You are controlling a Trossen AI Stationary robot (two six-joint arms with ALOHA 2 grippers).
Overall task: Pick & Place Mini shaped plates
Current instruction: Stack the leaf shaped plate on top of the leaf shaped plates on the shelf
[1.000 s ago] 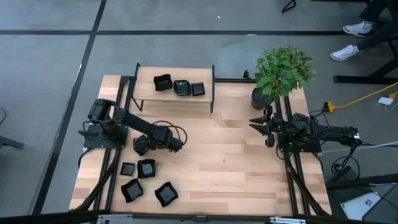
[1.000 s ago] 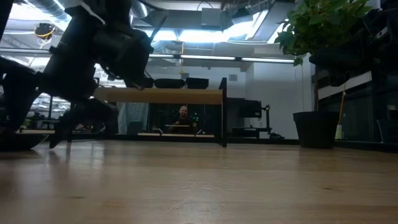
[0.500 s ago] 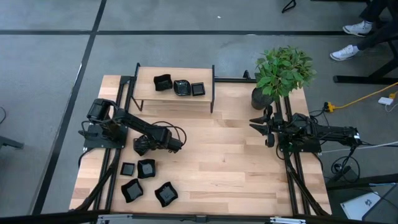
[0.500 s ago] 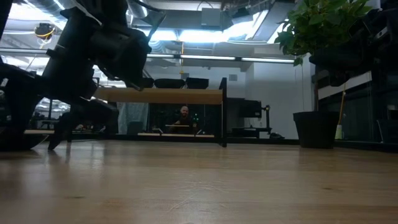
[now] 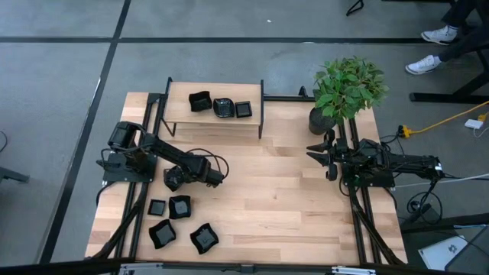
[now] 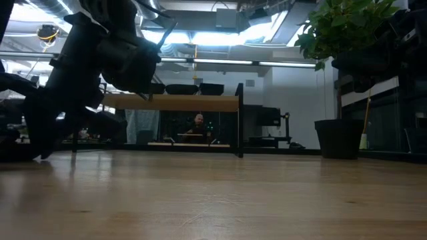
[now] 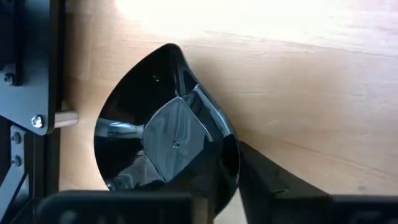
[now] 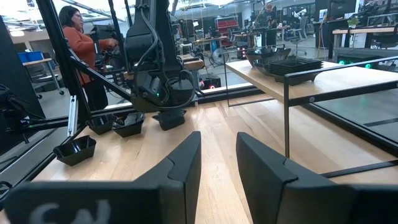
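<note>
**A:** What stood on the bench (image 5: 290, 191), biggest first?

**B:** A raised shelf (image 5: 183, 116) sat at 11 o'clock of the bench and a potted plant (image 5: 348, 88) at 1 o'clock.

**A:** And the arms?

**B:** The left end effector (image 5: 174, 180) hung low at 9 o'clock of the bench's middle. The right end effector (image 8: 217, 149) waited at 2 o'clock, beside the plant pot, its fingers parted and holding nothing.

**A:** Was the left one gripping?

**B:** I could not tell. Its wrist camera showed 1 glossy black plate (image 7: 168, 137) right at its fingers, lying on the wood, but not whether they had clamped it.

**A:** The other mini shaped plates?

**B:** 3 plates (image 5: 221, 107) sat in a row on the shelf. 4 plates (image 5: 179, 206) lay clustered at 7 o'clock, just below the left end effector.
</note>
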